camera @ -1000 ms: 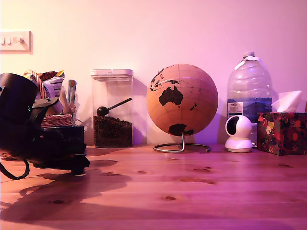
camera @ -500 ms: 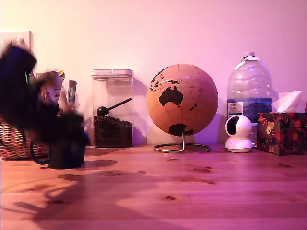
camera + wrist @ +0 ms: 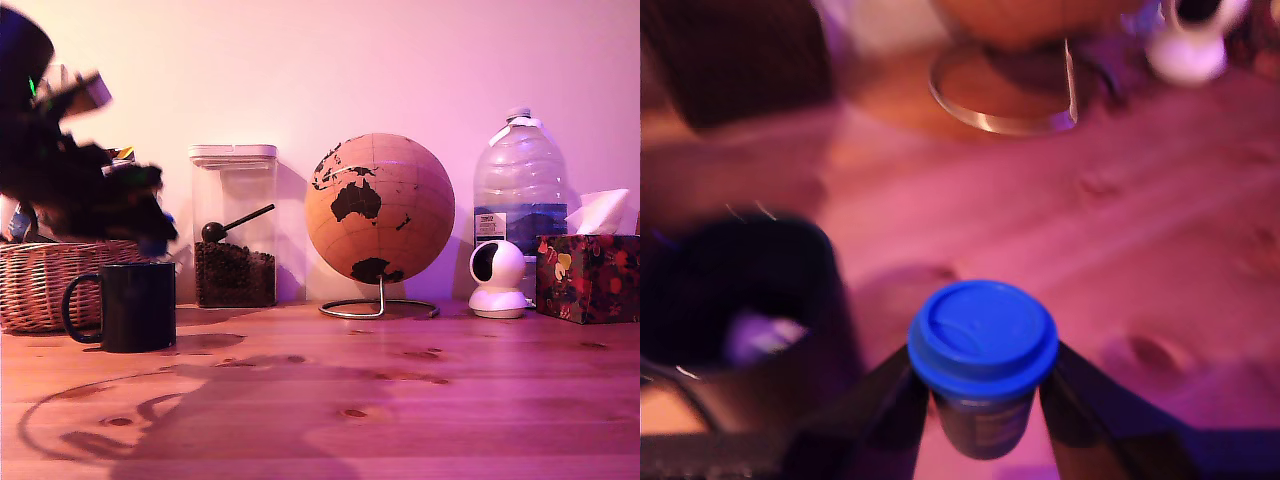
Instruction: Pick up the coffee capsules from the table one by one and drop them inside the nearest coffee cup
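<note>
My pincer (image 3: 983,400) clamped on blue capsule (image 3: 982,345), one finger (image 3: 890,410) each side, raised above counter (image 3: 420,380). Arm blurred at exterior view's left, over black mug (image 3: 125,306). Mug stands on counter, in front of wicker basket (image 3: 45,285), handle toward exterior view's left. Pale object inside mug, unclear.
</note>
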Tool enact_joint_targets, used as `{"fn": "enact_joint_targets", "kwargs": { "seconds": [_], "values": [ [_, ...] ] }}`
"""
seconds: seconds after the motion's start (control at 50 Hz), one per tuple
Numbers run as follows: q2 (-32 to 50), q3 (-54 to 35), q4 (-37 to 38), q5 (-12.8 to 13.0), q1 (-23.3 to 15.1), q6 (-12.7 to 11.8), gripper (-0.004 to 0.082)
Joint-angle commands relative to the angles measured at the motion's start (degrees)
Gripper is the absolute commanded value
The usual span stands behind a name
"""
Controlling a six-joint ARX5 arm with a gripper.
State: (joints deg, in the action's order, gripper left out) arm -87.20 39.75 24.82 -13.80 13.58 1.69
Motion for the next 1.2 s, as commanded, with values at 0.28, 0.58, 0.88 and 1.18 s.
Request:
{"fn": "enact_joint_targets", "kwargs": {
  "seconds": [0.28, 0.58, 0.88, 1.18],
  "values": [
    [1.40, 1.33, 2.03, 3.74, -4.83, 0.48, 0.0286],
    [-0.63, 7.80, -5.88, 2.47, -5.22, 1.38, 0.0286],
    [-7.34, 19.08, -17.94, 1.99, -5.22, 1.40, 0.0286],
    [-14.49, 30.38, -30.77, 1.79, -6.34, 1.38, 0.0286]
  ]
}}
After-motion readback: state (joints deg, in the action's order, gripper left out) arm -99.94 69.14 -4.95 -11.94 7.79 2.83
